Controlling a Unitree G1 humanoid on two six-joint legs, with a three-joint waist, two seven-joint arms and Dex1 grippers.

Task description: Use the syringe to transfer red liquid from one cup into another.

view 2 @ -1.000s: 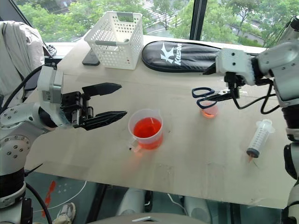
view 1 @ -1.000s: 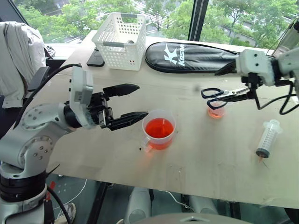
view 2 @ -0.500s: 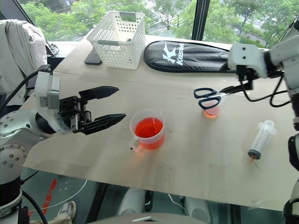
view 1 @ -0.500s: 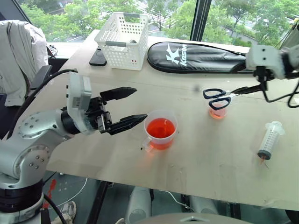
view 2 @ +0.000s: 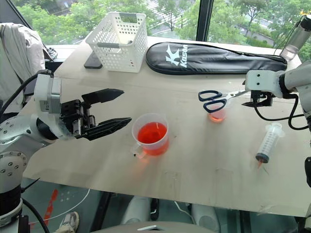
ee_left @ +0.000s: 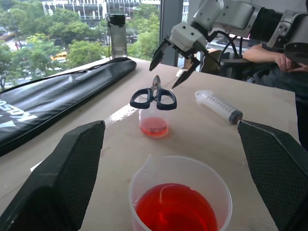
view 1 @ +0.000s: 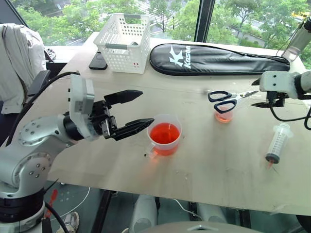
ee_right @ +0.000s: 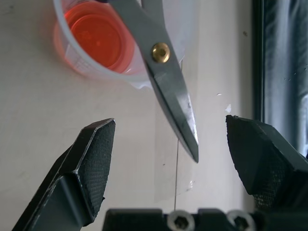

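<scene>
Spreading wide under everything, the pale wooden bench (view 1: 204, 160) has bare room along its near edge. A white perforated basket (view 1: 124, 43) and a black zip case (view 1: 214, 59) sit at the far side. The left gripper (view 1: 138, 110) hovers by the handled measuring cup (view 1: 164, 138) of red liquid (view 1: 164, 133), jaws wide. Scissors (view 1: 224, 101) lie across the small cup (view 1: 223, 115); the right gripper (view 1: 260, 93), jaws apart and empty, hangs at the blade tips. The clear syringe (view 1: 278, 143) lies near the right edge.

Scissors (view 1: 224, 100), basket (view 1: 124, 42), black case (view 1: 214, 59)

The wooden table (view 1: 209, 160) carries a basket (view 1: 125, 42), black bag (view 1: 214, 59), two cups, and syringe (view 1: 277, 142).
</scene>
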